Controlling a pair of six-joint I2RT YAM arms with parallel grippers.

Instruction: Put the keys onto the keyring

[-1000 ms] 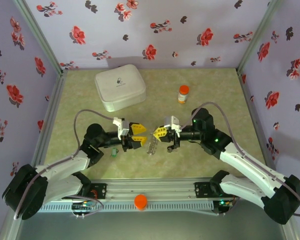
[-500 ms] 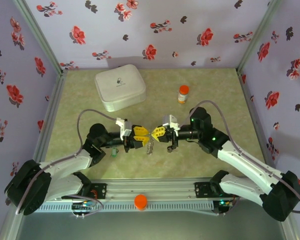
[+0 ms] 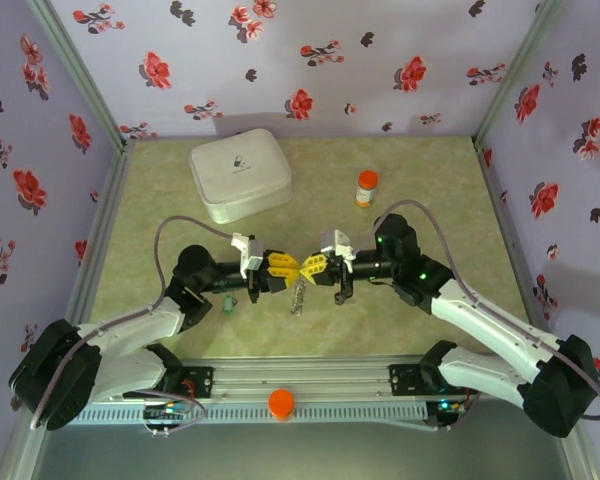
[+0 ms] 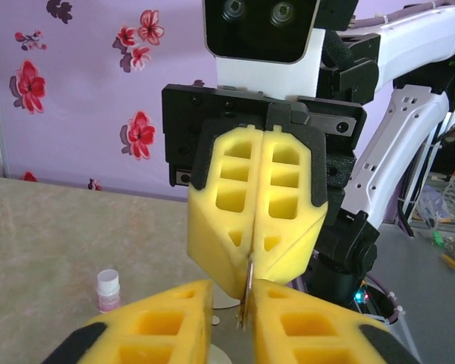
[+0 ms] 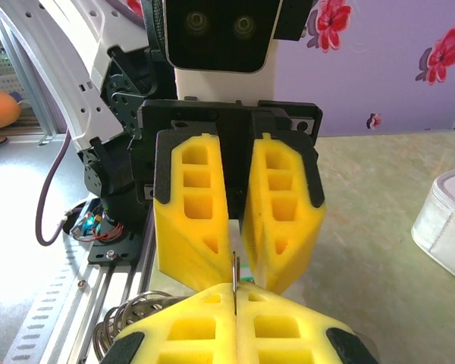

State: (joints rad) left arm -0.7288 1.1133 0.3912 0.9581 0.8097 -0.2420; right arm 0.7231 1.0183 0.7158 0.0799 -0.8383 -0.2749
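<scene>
My right gripper [image 3: 310,266] and left gripper [image 3: 286,268] meet tip to tip above the middle of the table. The right gripper [image 5: 235,297] is shut on a thin metal edge of the keyring [image 5: 129,322], whose grey loops hang below it [image 3: 298,296]. That edge [image 4: 246,294] pokes into the narrow gap of the left gripper [image 4: 233,297]. The left jaws stand slightly apart, and the edge lies against one pad. A key with a green head [image 3: 227,300] lies on the table under the left wrist.
A white rounded case [image 3: 240,175] sits at the back left. An orange-capped pill bottle [image 3: 367,187] stands at the back right. Floral walls close in three sides, and the aluminium rail [image 3: 280,385] runs along the near edge.
Both grippers have drawn together until their tips meet. The left jaws have narrowed around the metal edge. The right gripper has stayed shut on the keyring.
</scene>
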